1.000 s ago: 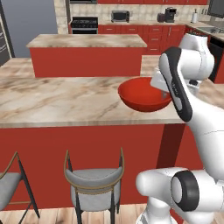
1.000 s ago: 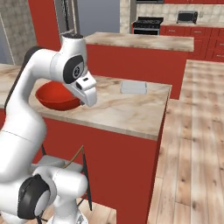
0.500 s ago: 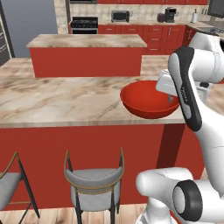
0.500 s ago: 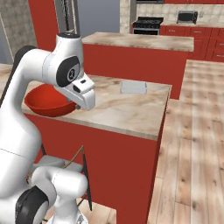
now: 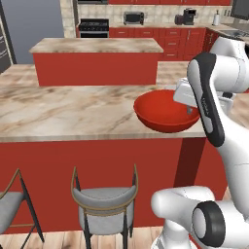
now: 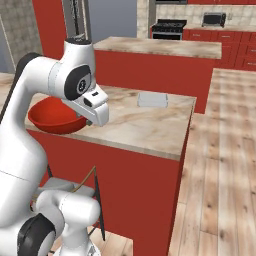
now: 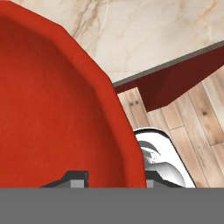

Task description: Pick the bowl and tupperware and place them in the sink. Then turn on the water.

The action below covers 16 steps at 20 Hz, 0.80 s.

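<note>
My gripper (image 5: 189, 110) is shut on the right rim of the glossy red bowl (image 5: 164, 114), one finger inside and one outside. The bowl hangs just above the marble counter (image 5: 73, 109) at its near right corner. In the hand view the bowl (image 7: 52, 109) juts past the counter's front edge over the wooden floor, with my gripper (image 7: 114, 179) astride its rim. From the right, the bowl (image 6: 54, 116) shows to the left of my gripper (image 6: 90, 120). The grey tupperware (image 6: 152, 100) lies flat on the far end of that counter. The sink is partly in view, and no running water can be seen.
A second red island (image 5: 95, 61) stands behind the counter. Red cabinets with a stove (image 5: 93, 26) and a microwave (image 5: 133, 18) line the back wall. Two stools (image 5: 104, 206) stand under the counter's front edge. Open wooden floor (image 6: 220, 150) lies to the right.
The arm has drawn the bowl back toward the counter's near edge and slightly lower. The grip has stayed the same, and the tupperware has not moved.
</note>
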Tool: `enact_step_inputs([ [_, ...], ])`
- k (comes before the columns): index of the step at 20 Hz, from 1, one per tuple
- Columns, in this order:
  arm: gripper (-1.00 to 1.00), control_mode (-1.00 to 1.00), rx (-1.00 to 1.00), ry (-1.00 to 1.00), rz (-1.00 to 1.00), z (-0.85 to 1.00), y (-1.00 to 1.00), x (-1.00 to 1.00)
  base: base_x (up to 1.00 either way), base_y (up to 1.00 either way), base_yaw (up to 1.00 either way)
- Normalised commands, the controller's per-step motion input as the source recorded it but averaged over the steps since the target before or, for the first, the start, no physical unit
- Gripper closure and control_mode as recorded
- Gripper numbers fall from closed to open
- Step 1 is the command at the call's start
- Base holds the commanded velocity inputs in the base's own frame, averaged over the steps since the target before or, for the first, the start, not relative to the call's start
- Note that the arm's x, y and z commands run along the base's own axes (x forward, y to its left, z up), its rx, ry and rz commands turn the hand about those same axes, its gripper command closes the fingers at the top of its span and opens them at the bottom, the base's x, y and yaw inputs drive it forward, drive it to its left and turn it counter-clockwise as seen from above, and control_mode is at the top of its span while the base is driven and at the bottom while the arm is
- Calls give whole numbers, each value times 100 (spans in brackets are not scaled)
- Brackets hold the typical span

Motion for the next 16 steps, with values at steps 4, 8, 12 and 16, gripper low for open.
enact_step_inputs([
  [4,100,-100,0,0,0,0,0,0,0,0,0],
  [8,100,100,0,0,0,0,0,0,0,0,0],
  [12,100,100,0,0,0,0,0,0,-34,-14,0],
  [16,100,100,0,0,0,0,0,0,-61,-48,-4],
])
